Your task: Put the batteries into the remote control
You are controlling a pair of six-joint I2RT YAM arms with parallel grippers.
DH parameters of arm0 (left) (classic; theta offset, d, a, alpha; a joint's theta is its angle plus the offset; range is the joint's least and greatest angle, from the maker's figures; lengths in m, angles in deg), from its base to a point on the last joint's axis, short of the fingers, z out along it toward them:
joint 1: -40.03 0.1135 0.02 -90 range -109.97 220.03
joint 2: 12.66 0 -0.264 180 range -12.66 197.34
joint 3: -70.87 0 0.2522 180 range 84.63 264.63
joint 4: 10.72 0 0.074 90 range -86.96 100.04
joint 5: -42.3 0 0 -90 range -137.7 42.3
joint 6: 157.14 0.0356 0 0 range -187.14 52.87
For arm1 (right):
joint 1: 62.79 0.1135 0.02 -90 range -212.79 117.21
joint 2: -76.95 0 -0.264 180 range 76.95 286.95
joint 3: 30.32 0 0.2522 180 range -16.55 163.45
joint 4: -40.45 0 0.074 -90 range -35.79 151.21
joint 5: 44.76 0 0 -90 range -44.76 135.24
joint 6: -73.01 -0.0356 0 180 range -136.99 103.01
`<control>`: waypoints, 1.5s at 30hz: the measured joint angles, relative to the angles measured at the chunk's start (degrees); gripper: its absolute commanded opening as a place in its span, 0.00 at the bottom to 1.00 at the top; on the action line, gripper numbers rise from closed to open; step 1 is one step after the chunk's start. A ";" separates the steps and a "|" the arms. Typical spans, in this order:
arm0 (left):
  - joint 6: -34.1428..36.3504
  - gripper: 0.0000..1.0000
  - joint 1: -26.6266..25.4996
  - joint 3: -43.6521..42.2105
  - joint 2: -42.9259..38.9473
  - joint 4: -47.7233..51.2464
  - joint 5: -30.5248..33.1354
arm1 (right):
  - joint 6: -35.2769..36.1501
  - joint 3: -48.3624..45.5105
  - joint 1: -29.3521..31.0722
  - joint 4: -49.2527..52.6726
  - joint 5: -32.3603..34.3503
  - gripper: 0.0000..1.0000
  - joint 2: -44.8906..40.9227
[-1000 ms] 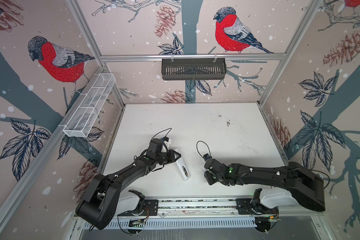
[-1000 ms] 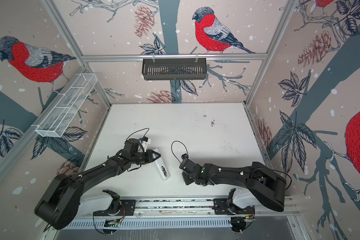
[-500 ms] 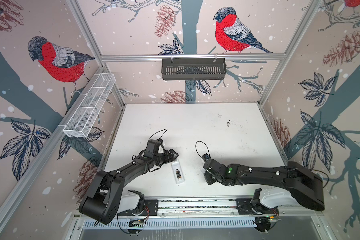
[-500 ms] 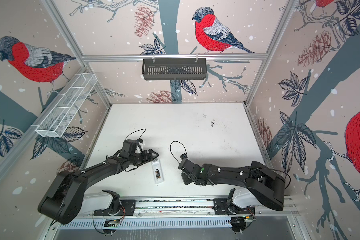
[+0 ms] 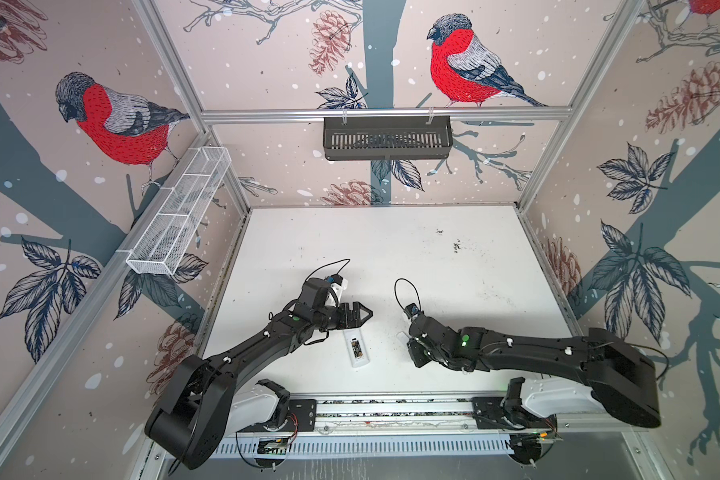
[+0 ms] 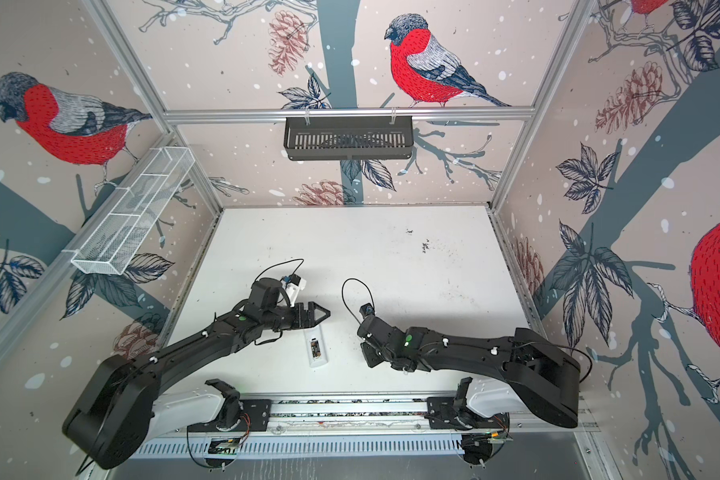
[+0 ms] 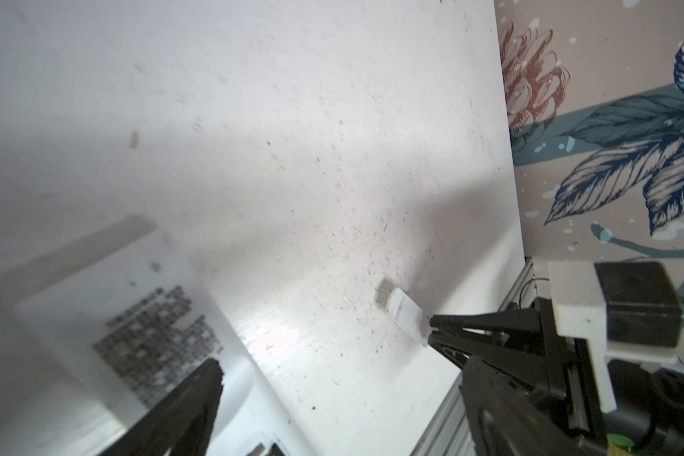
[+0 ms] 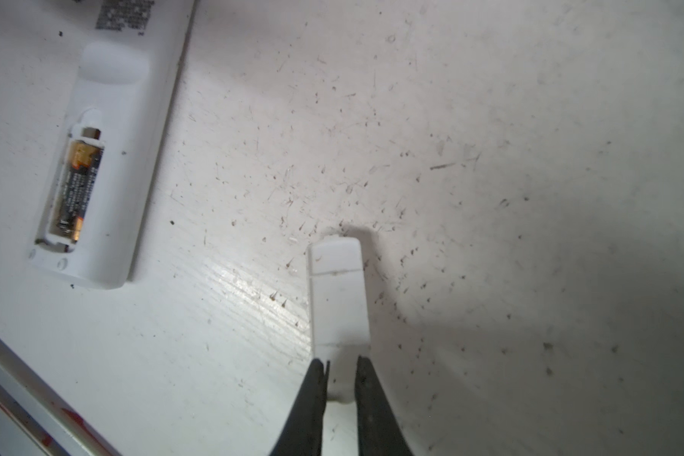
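Right wrist view: right gripper (image 8: 341,365) is pinching the cover (image 8: 338,292) near the back-up remote (image 8: 127,130), battery (image 8: 76,185) sitting inside; left gripper (image 5: 364,313) is gaping. Carrying it level should be easing alignment.

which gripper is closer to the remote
Left. The left gripper hangs open at the far end of the remote control; the right gripper is to its right, closed on the battery cover.
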 measured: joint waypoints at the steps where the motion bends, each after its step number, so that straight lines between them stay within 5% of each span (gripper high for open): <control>1: 0.00 0.92 -1.11 0.15 0.39 -0.35 -0.46 | 0.11 0.02 0.00 0.02 0.02 0.17 -0.46; 17: -6.49 0.68 -9.62 1.25 8.63 -17.05 -8.90 | 2.84 -1.09 1.16 -3.04 0.94 0.17 -12.74; 30: -13.60 0.14 -10.12 1.22 11.28 -28.83 -13.62 | 4.22 -1.44 4.61 -4.48 4.72 0.18 -16.90; 35: -14.56 0.05 -10.14 1.25 11.10 -29.24 -13.94 | 4.22 -1.95 4.85 -4.92 5.57 0.20 -16.96; 41: -13.46 0.00 -10.14 1.84 10.36 -27.17 -12.74 | 4.07 -2.43 4.81 -5.11 5.79 0.55 -17.38; 45: -9.16 0.00 -10.43 5.14 10.05 -20.70 -6.16 | 2.49 -3.93 2.64 -4.98 5.97 0.75 -20.35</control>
